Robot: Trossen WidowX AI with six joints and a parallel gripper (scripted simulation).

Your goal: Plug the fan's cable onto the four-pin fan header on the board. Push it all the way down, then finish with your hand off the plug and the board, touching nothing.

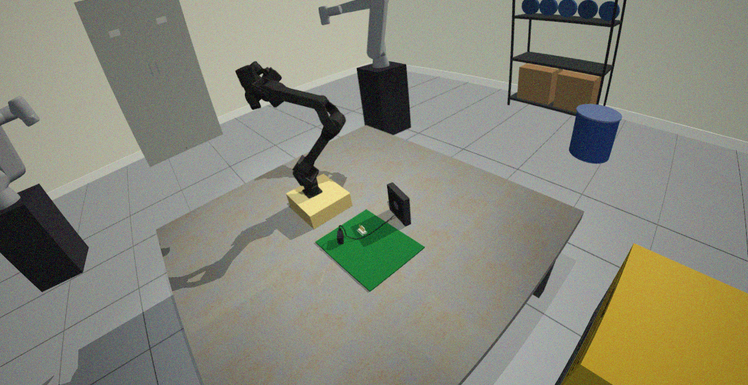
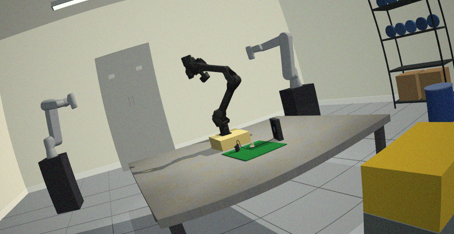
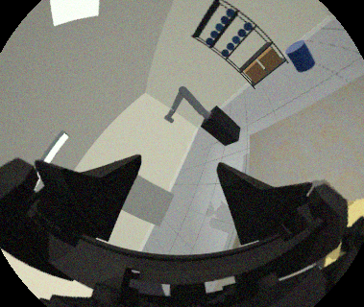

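arm: black robot arm's gripper (image 1: 255, 85) is high up, fingers wide apart, holding nothing | plug: small black plug (image 1: 340, 236) sits on the flat green board (image 1: 374, 259) at 9 o'clock from the little white fan header (image 1: 361, 230), apart | done: nothing yet | left: grab, push down, let go

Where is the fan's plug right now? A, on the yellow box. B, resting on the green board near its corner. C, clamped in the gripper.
B: the dark plug sits on the green board, while the open gripper is raised high, holding nothing.
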